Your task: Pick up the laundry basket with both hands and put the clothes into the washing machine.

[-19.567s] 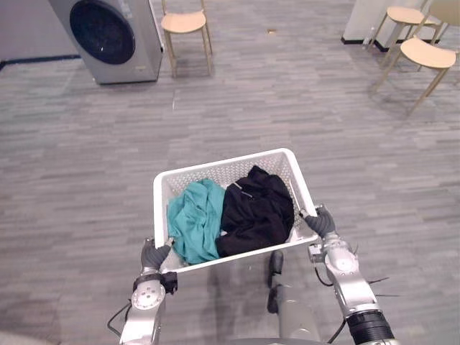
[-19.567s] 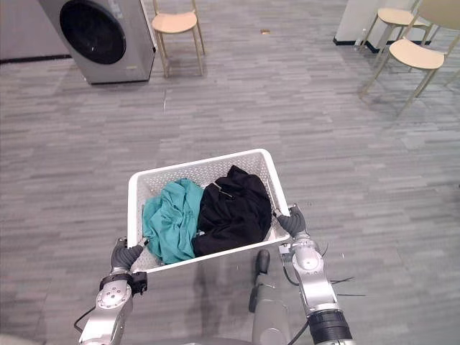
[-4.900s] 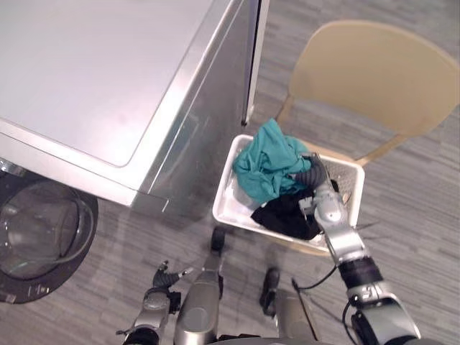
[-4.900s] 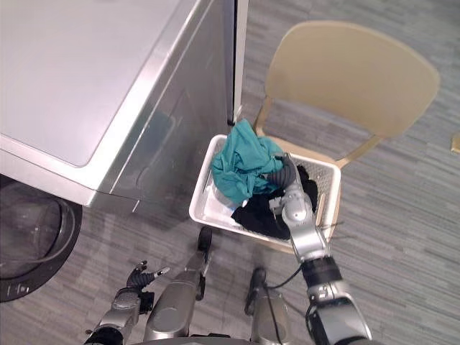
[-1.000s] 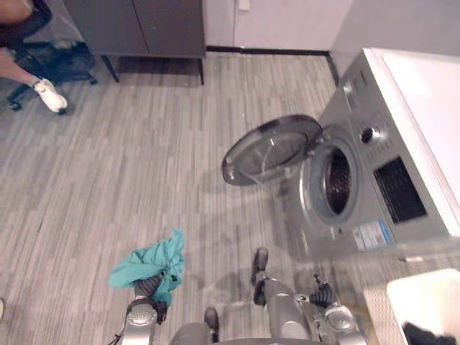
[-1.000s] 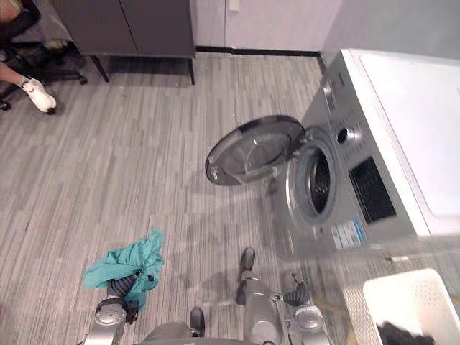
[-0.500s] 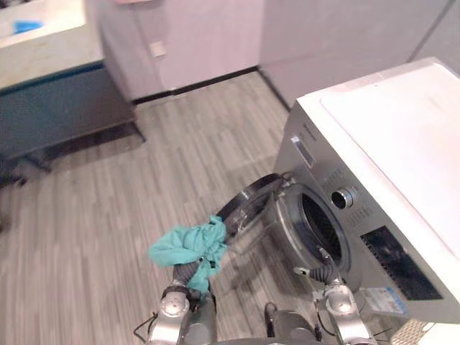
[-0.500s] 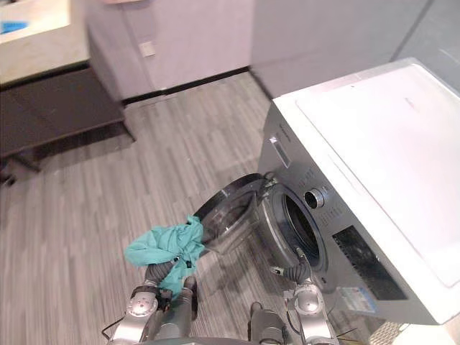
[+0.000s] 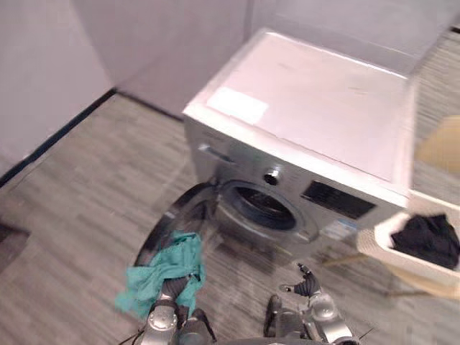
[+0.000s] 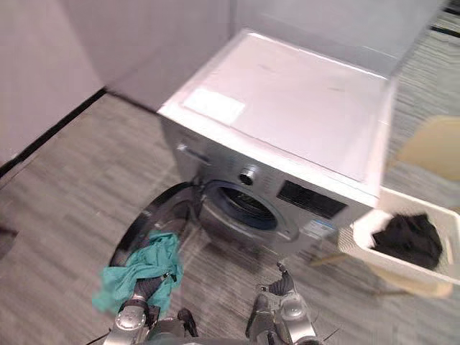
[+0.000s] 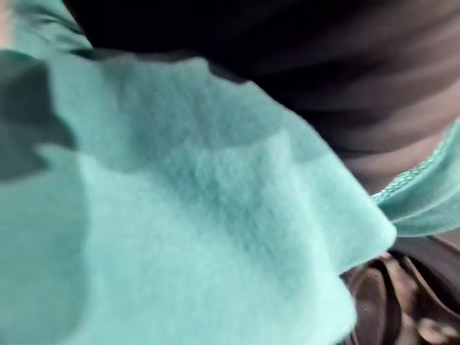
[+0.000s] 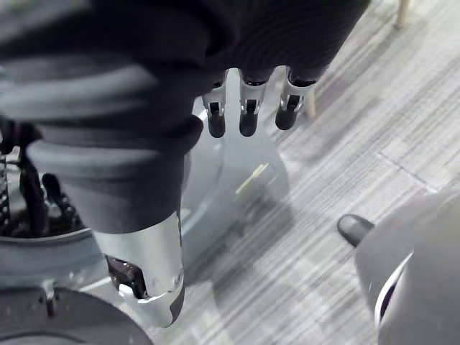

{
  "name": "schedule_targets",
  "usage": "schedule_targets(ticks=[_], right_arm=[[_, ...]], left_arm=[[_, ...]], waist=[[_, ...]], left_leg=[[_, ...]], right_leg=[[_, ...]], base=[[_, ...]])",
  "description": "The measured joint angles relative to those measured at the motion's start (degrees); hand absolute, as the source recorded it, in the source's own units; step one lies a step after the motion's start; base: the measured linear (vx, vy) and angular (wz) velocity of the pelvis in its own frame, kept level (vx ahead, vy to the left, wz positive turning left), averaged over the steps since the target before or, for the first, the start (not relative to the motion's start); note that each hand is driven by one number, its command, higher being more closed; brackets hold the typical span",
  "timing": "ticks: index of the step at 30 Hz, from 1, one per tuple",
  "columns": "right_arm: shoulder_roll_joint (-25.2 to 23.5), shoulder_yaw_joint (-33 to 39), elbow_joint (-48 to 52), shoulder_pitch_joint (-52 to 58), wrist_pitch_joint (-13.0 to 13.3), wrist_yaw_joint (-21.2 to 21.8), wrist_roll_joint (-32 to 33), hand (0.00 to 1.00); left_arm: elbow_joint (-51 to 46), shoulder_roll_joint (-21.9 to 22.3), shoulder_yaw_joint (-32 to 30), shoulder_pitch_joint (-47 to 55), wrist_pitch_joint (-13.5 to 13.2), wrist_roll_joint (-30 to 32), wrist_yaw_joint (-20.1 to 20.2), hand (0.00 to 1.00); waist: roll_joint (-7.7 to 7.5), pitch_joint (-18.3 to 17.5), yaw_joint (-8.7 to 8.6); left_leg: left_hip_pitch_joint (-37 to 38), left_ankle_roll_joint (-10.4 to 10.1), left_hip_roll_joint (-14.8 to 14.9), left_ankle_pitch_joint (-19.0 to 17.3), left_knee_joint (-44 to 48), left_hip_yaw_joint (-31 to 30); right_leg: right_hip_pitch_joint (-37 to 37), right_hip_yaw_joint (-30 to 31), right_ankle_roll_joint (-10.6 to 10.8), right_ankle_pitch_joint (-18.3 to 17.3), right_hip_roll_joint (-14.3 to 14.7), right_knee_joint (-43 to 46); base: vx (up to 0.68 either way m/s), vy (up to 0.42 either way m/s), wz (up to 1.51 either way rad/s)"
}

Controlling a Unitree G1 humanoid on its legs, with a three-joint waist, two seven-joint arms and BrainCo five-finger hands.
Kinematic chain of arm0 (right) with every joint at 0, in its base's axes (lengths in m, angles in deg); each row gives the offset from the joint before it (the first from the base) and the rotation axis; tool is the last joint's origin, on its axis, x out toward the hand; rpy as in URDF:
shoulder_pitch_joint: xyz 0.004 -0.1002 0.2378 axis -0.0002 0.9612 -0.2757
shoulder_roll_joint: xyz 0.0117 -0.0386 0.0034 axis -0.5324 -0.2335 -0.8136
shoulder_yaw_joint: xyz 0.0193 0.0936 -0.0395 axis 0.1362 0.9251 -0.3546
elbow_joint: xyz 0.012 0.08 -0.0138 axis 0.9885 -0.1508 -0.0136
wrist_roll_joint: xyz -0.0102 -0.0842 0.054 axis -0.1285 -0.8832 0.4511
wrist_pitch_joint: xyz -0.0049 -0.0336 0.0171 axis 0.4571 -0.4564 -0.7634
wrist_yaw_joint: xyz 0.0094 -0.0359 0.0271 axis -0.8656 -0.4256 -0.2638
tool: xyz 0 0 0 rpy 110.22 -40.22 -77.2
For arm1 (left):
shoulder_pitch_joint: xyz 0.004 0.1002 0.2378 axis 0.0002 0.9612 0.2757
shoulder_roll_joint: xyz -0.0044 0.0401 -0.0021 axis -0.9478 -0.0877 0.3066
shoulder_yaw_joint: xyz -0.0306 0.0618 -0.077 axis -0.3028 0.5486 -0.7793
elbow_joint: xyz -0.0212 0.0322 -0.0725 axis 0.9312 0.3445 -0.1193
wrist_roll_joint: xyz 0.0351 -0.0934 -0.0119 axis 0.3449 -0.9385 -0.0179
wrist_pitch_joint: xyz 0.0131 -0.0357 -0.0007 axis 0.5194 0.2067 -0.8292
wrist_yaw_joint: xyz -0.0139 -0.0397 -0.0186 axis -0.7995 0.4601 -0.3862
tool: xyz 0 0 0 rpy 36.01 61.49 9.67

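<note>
My left hand [image 9: 171,292] is low in front of me, shut on a bunched teal garment [image 9: 164,275] that also fills the left wrist view [image 11: 180,215]. The silver washing machine [image 9: 316,122] stands ahead, its round opening [image 9: 262,205] facing me. Its door [image 9: 176,219] is swung open toward the teal garment. My right hand [image 12: 244,108] hangs open and empty, fingers straight, low in front of the machine [image 9: 307,287]. The white laundry basket [image 10: 357,233] sits to the machine's right with a black garment [image 10: 406,241] in it.
The basket rests on a beige chair [image 10: 431,147] right beside the washer. A pale wall with a dark skirting [image 9: 57,133] runs behind and to the left. Grey plank floor [image 9: 79,208] lies open to the left of the door.
The view has swung round, so the washer now faces me at the centre and the basket shows at the right. The teal garment stays in my left hand.
</note>
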Motion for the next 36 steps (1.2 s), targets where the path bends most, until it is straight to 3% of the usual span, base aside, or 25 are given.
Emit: schedule_targets(ticks=[2, 5, 7, 9, 10, 12, 14, 15, 17, 18, 19, 20, 22, 25, 27, 30, 33, 36], right_arm=[[0.49, -0.07, -0.15, 0.02, 0.73, -0.02, 0.00, 0.00], [1.98, 0.03, -0.80, 0.18, 0.75, -0.14, 0.03, 0.00], [2.49, 0.09, -1.41, 1.09, 0.67, -0.38, 0.07, 0.00], [4.06, 0.43, -1.42, 1.72, 0.67, -0.43, 0.12, 0.00], [4.04, 0.58, -1.44, 1.79, 0.63, -0.46, 0.14, 0.00], [4.16, 2.69, -1.47, 1.50, 0.51, -0.50, 0.14, 0.00], [4.21, 2.85, -1.58, 1.17, 0.52, -0.46, 0.12, 0.00], [4.22, 2.86, -1.61, 0.99, 0.54, -0.49, 0.12, 0.00], [3.34, 2.56, -2.17, -0.03, 0.64, -0.56, 0.17, 0.00], [3.34, 2.59, -1.81, -0.06, 0.64, -0.63, 0.23, 0.00], [3.92, 2.82, -1.56, -1.13, 0.67, -0.94, 0.70, 0.00], [4.39, 2.99, -1.21, -2.33, 0.59, -1.90, 1.26, 0.00], [4.54, 4.18, 0.97, -5.09, 0.50, -3.31, 2.58, 0.00], [4.47, 4.14, 8.79, -8.61, 0.44, -5.30, 3.67, 0.00], [3.73, 3.96, 14.72, -10.50, -0.04, -6.77, 4.61, 0.00], [2.77, 3.99, 20.20, -13.69, -0.67, -8.53, 5.13, 0.00], [1.81, 4.05, 24.86, -16.32, -0.66, -9.63, 5.23, 0.00], [1.08, 4.33, 30.15, -17.17, -0.55, -10.81, 5.79, 0.00]], left_arm=[[0.05, -0.31, -0.21, -1.87, -0.54, 0.26, -0.18, 1.00], [-0.03, 0.30, -0.13, -2.44, -0.87, 1.57, -0.99, 1.00], [-0.03, 1.76, -0.13, -2.23, -0.73, 2.37, -1.63, 1.00], [-0.01, 3.49, 0.23, -1.55, -0.51, 2.32, -1.82, 1.00], [0.02, 3.75, 0.42, -1.60, -0.39, 2.32, -1.82, 1.00], [0.02, 3.97, 0.39, -1.78, -0.36, 2.32, -1.81, 1.00], [-0.02, 3.62, 0.14, -1.81, -0.37, 2.25, -2.66, 1.00], [-0.04, 3.62, 0.01, -1.83, -0.38, 2.21, -2.88, 1.00], [0.32, 2.60, -0.08, -2.68, -0.18, 1.74, -3.83, 1.00], [0.28, 2.35, -0.22, -3.43, -0.17, 1.70, -3.95, 1.00], [0.29, 1.70, -0.29, -5.53, -0.13, 1.42, -4.21, 1.00], [0.20, 1.41, -0.14, -7.35, -0.13, 0.30, -4.52, 1.00], [-0.29, 0.55, -0.13, -11.42, -0.13, -0.92, -6.00, 1.00], [-3.50, -0.51, -0.17, -18.37, -0.09, -2.84, -8.13, 1.00], [-4.57, -1.58, 0.35, -25.62, -0.24, -3.03, -9.36, 1.00], [-7.94, -1.70, 0.36, -31.87, -0.33, -4.22, -11.47, 1.00], [-9.94, -2.95, 0.28, -37.80, -0.30, -4.52, -12.65, 1.00], [-11.15, -7.05, -0.29, -46.82, 0.12, -4.56, -14.15, 1.00]], waist=[[0.67, -0.33, -0.45], [1.47, -0.70, -0.26], [1.77, -0.50, -0.16], [3.57, 0.21, -0.08], [3.44, 0.44, -0.13], [3.89, 0.57, 0.01], [4.27, 0.72, 0.05], [4.65, 0.73, 0.05], [4.58, 1.71, -0.26], [3.51, 2.25, -0.62], [3.56, 4.82, -0.31], [2.50, 5.75, -0.36], [2.46, 8.92, -0.34], [3.49, 12.51, -0.88], [2.05, 15.74, -1.34], [1.47, 16.58, -1.53], [1.45, 18.71, -1.68], [1.39, 20.52, -2.09]], left_leg=[[0.55, -0.84, 1.15, 0.54, -0.05, -1.25], [-0.27, -0.97, 3.71, 0.44, 3.95, -1.84], [-2.50, -1.09, 6.77, 0.35, 12.65, -4.05], [-5.29, -1.07, 8.97, 0.73, 22.00, -9.84], [-6.21, -1.03, 8.70, 0.02, 23.03, -11.67], [-6.33, -0.89, 4.81, -2.63, 20.30, -17.46], [-6.38, -0.97, -0.95, -3.69, 11.28, -24.55], [-6.32, -1.22, -1.76, -3.55, 8.12, -26.32], [-6.70, -1.20, -3.31, -4.32, 6.18, -24.61], [-6.89, -0.77, -3.77, -4.63, 7.25, -23.82], [-8.69, 0.63, -4.19, -5.13, 10.84, -22.41], [-10.97, 1.02, -4.38, -5.64, 13.98, -21.35], [-16.47, 1.57, -4.26, -6.59, 19.76, -18.75], [-26.37, 3.08, -0.82, -12.26, 30.39, -16.51], [-32.04, 4.19, 0.70, -16.10, 38.37, -15.74], [-42.16, 4.63, 3.80, -19.95, 48.70, -15.26], [-49.11, 4.17, 6.03, -22.03, 55.66, -15.85], [-58.25, 3.64, 8.29, -23.14, 62.46, -17.50]], right_leg=[[1.47, 2.08, 3.11, 2.45, 2.98, -4.52], [1.73, 4.74, 2.06, 3.07, 5.71, -7.34], [3.57, 5.65, 1.89, 2.55, 6.70, -8.57], [5.38, 7.14, 1.59, 2.00, 8.06, -8.41], [5.38, 7.84, 1.60, 1.94, 8.10, -8.49], [5.04, 10.54, 1.76, 1.91, 7.51, -8.41], [3.79, 15.06, 2.53, 1.58, 7.39, -8.07], [3.05, 15.91, 2.96, 1.64, 7.65, -7.61], [-0.73, 19.12, 4.27, 2.05, 7.22, -4.13], [-2.06, 19.78, 4.29, 2.05, 6.49, -2.35], [-4.92, 21.55, 5.28, 1.40, 5.67, 1.53], [-7.93, 22.74, 5.33, 1.28, 5.29, 4.32], [-14.68, 25.05, 5.32, 1.29, 4.66, 8.82], [-25.27, 27.49, 5.67, 0.55, 6.61, 15.70], [-32.77, 28.52, 5.06, -2.86, 6.32, 25.21], [-44.22, 28.97, 4.87, -5.22, 6.55, 34.64], [-51.89, 29.04, 4.10, -6.31, 7.01, 40.53], [-60.98, 29.22, 3.51, -6.70, 8.38, 46.42]], base=[[0.04, -0.140, -0.85], [0.04, -0.157, -0.59], [0.00, -0.126, -0.33], [-0.01, -0.056, -0.34], [0.01, 0.007, -0.43], [0.02, 0.063, -0.48], [0.01, 0.139, -0.64], [-0.02, 0.184, -0.89], [0.01, 0.198, -0.68], [0.05, 0.195, -0.38], [-0.01, 0.184, -0.41], [-0.05, 0.179, -0.65], [-0.13, 0.112, -0.63], [-0.20, 0.063, -0.60], [-0.18, -0.009, -0.19], [-0.17, -0.047, -0.28], [-0.10, -0.073, -0.22], [-0.06, -0.100, -0.11]])
